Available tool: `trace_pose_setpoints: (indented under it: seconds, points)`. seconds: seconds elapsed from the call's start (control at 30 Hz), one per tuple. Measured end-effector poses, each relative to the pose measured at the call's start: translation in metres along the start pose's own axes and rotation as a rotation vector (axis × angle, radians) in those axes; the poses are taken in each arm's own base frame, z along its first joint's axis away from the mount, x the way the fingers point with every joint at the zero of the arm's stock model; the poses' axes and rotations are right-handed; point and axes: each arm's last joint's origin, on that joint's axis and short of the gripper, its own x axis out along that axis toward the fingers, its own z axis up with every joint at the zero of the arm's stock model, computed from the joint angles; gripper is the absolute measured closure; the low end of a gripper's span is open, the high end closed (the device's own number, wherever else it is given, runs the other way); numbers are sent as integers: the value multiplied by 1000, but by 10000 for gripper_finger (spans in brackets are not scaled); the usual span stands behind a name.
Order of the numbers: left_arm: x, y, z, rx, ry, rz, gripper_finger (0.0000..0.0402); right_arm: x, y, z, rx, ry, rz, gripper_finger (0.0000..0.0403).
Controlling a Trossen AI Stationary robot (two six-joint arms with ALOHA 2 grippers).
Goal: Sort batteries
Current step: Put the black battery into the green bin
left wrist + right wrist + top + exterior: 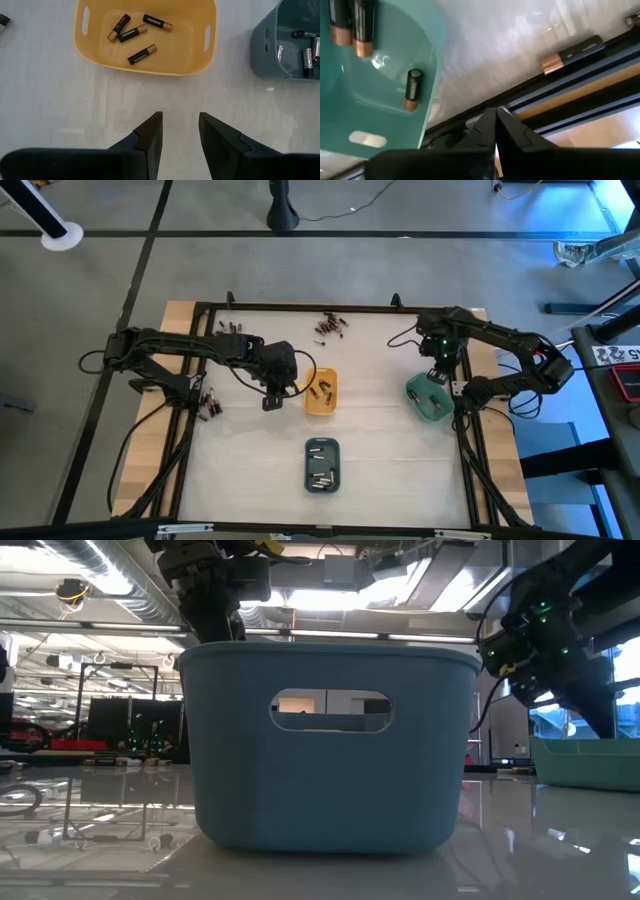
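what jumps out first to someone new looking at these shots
Three small trays on the white table: the orange tray at centre with dark batteries inside, a slate-blue tray nearer the front, a green tray at right. The left gripper hangs open beside the orange one.

You can make out printed lettering on the batteries (pixel 135 35) in the orange tray (pixel 150 62). It reads DURACELL. Some other text is legible.
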Motion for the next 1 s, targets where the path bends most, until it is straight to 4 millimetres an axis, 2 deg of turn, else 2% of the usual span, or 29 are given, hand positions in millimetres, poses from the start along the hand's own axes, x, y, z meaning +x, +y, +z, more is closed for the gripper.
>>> trace_pose_setpoints:
  seconds: [0.33,0.5,0.63,1.0]
  points:
    - [0,0,3,9,-30,-1,285,2,19,2,-128,50,-85,401]
    - [0,0,3,6,-29,-1,285,18,21,0,-157,64,-32,401]
    - [0,0,3,7,-26,-1,285,19,27,5,-196,29,-73,402]
    - [0,0,5,8,-49,-2,285,24,57,15,-377,-17,-51,402]
